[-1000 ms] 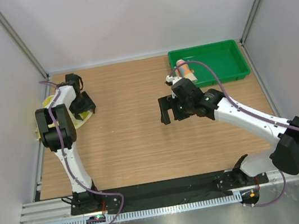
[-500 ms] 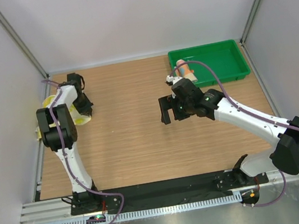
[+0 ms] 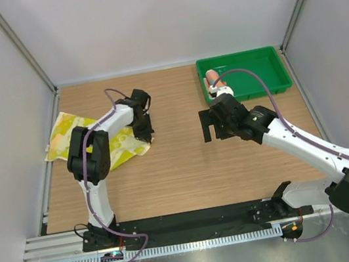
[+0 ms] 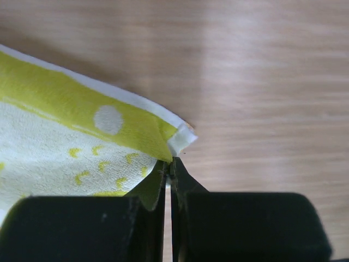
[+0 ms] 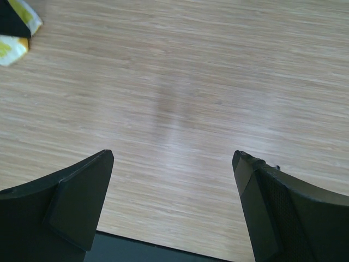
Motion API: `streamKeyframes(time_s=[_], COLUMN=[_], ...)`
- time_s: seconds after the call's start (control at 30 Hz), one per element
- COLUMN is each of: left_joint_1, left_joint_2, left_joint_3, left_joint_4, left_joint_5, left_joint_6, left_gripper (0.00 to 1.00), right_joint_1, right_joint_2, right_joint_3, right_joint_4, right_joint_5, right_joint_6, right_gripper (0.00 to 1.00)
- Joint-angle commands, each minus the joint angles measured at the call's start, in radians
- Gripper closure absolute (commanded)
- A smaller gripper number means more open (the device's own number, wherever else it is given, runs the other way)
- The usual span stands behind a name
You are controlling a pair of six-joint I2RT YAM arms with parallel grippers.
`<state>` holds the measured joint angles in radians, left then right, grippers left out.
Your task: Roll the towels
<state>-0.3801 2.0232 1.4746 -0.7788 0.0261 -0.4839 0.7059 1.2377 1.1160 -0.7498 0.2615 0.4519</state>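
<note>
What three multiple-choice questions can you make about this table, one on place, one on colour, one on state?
1. Where is the rolled orange-pink cloth? A in the green plastic tray, B on bare wood, C in a gripper.
2. What colour is the flat patterned towel? A blue, B yellow, C red.
3. How is the black left gripper? A wide open, B hidden, C shut on the towel's corner.
Answers: A, it lies inside the tray's walls; B, yellow with white marks; C, its jaws pinch the corner.
</note>
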Motion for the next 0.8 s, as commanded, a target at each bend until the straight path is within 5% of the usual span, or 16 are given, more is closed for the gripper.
streamKeyframes(time_s=[0.0, 0.2, 0.37, 0.5, 0.63, 0.77], left_joint_1=[-0.121, -0.321, -0.347, -0.332, -0.266, -0.244], left_joint_2=[-0.080, -0.022, 0.098, 0.158, 0.255, 0.157], left_joint_3=[-0.014, 0.048, 0.260, 0.468, 0.674, 0.650], left_joint_4=[-0.002, 0.088, 0.125, 0.110, 0.003, -0.129], left_joint_5=[0.070, 0.144, 0.202, 0.112, 0.165, 0.023], left_joint_6=[-0.112, -0.327, -0.453, -0.469, -0.411, -0.261], left_gripper=[1.00, 1.00, 1.00, 0.99, 0.45, 0.32], right_joint_1=[0.001, -0.017, -0.017, -0.017, -0.019, -0.017], right_joint_2=[-0.053, -0.113, -0.188, -0.237, -0.254, -0.244], right_joint_3=[-0.007, -0.025, -0.044, -0.051, -0.062, -0.108], right_joint_4=[-0.068, -0.132, -0.163, -0.189, -0.195, -0.146], right_joint_5=[0.134, 0.208, 0.208, 0.182, 0.139, 0.067], right_joint_6=[0.037, 0.065, 0.097, 0.111, 0.119, 0.117], right_gripper=[0.00, 0.00, 0.00, 0.00, 0.00, 0.00])
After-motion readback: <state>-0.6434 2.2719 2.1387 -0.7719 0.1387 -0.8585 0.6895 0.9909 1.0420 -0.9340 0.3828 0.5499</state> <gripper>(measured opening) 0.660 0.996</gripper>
